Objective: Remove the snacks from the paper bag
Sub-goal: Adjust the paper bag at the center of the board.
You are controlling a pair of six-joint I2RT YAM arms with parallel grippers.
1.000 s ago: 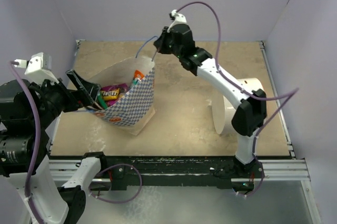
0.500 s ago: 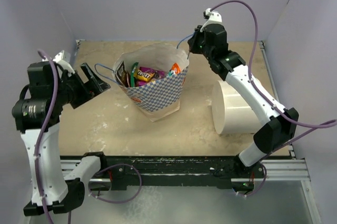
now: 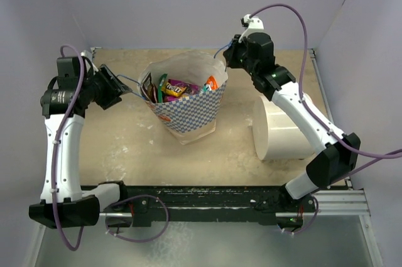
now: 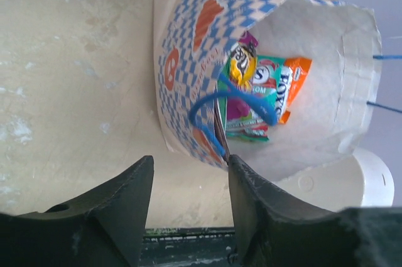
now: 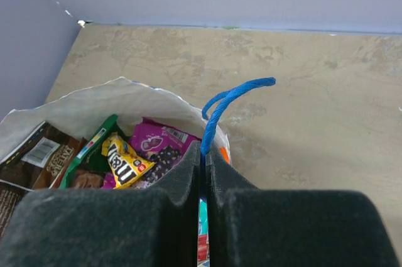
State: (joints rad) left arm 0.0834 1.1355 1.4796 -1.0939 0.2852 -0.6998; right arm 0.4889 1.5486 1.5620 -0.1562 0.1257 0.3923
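Bag [image 3: 188,108] stands open on counter [image 3: 125,147]; right gripper [image 3: 227,59] pinches its right handle, left gripper [image 3: 124,90] gapes beside left rim.

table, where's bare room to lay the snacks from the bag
Bare tabletop near-left of the paper bag; also the gap between bag and white cylinder. Crowded around the bag's rim: left end effector and right end effector flank it.

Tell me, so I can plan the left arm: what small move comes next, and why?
Probably close the left gripper on the handle: the blue loop lies between its open fingers, while the right gripper is shut on the bag's opposite side, snacks inside.
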